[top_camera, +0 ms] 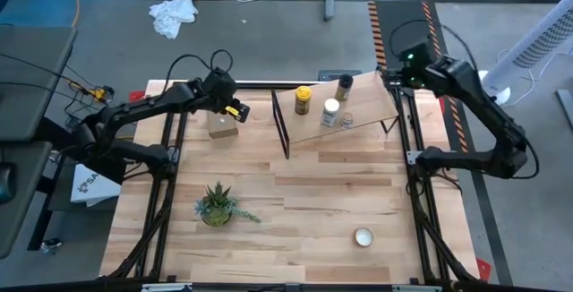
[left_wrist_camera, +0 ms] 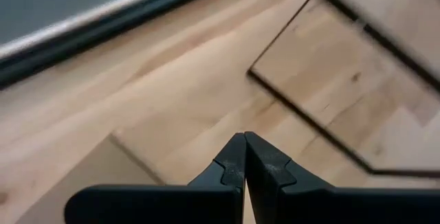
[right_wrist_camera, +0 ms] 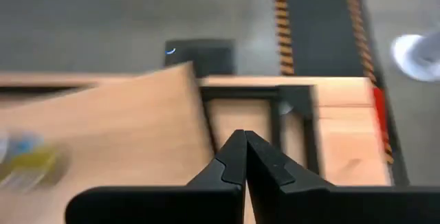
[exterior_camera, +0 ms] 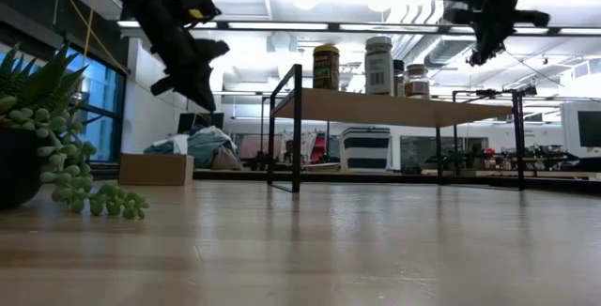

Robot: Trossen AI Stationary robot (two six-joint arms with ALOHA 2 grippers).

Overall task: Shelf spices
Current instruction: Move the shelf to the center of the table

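The shelf stands at the table's far side, a light plank on thin black legs. All the spice jars stand on its top: the mustard-yellow jar, the white-capped jar, the dark black-capped jar and the tiny clear jar. My left gripper is shut and empty, raised above the tan cardboard box left of the shelf. My right gripper is shut and empty, high over the shelf's far right end.
A small potted green plant stands at the near left, large in the low view. A flat round white tin lies at the near right. Bare wood lies between the shelf and these. Black frame rails run along both table sides.
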